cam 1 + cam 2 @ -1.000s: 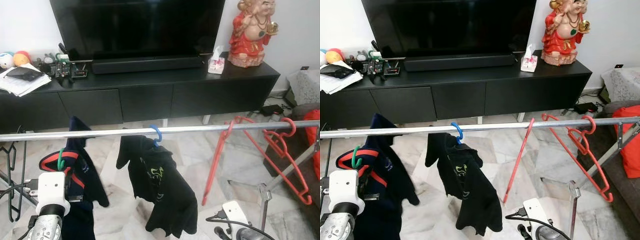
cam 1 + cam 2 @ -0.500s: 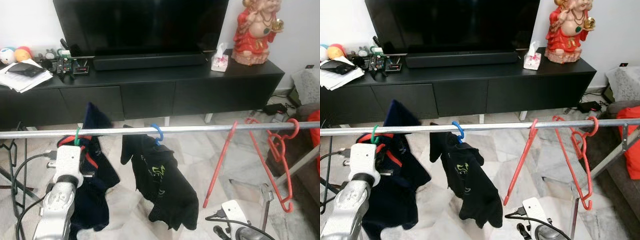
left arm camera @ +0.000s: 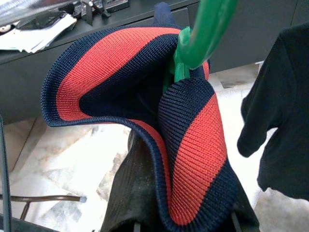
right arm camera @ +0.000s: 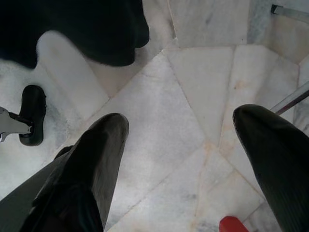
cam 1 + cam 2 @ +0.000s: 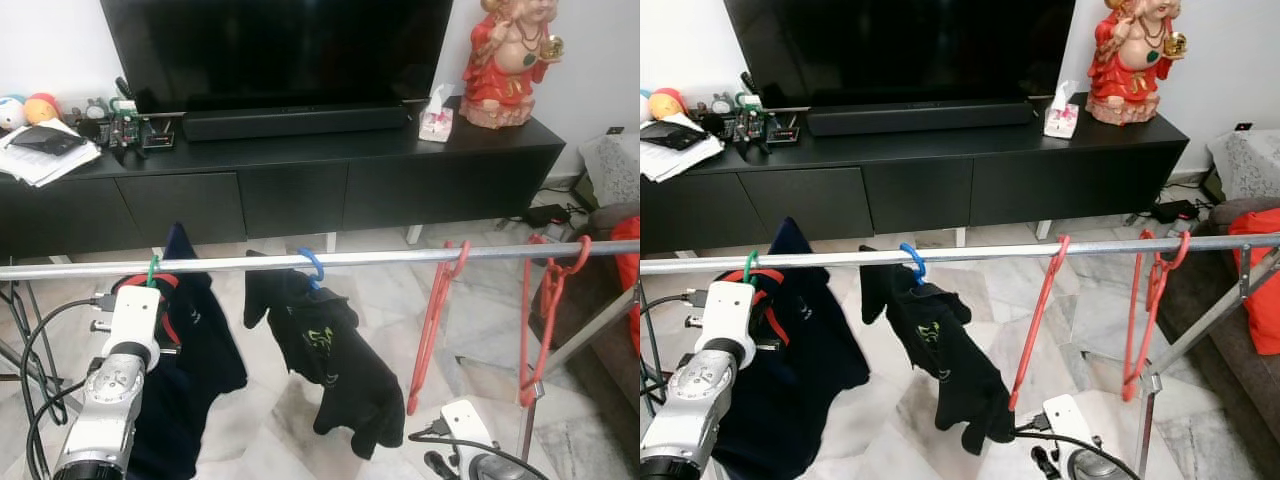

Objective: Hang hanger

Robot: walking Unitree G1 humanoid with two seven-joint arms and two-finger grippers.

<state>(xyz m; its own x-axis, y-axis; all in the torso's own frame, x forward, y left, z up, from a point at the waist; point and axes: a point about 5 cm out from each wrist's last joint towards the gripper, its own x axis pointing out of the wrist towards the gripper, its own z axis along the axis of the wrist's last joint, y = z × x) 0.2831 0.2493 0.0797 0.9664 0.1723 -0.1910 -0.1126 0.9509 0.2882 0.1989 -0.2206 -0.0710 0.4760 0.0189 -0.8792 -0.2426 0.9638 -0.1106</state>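
A green hanger (image 5: 153, 268) carrying a navy garment with red stripes (image 5: 195, 340) has its hook over the silver rail (image 5: 400, 258) at the left end. My left gripper (image 3: 186, 217) is raised just below the rail, shut on this hanger at the garment's collar (image 3: 193, 159), which hides its fingers. Close in front of the left wrist camera the green hook (image 3: 203, 34) rises from the collar. My right gripper (image 4: 181, 140) hangs low over the marble floor, open, with nothing between its fingers (image 4: 96, 154).
A black shirt (image 5: 330, 365) on a blue hanger (image 5: 314, 266) hangs mid-rail. Two bare red hangers (image 5: 435, 320) (image 5: 545, 300) hang to the right. Behind the rail stand a black TV cabinet (image 5: 300, 190) and a red statue (image 5: 505, 60). Cables (image 5: 40, 340) trail at the left.
My left arm has moved the green hanger and navy garment across to the rail, hook now over the rail. The red hangers have swung to hang straighter.
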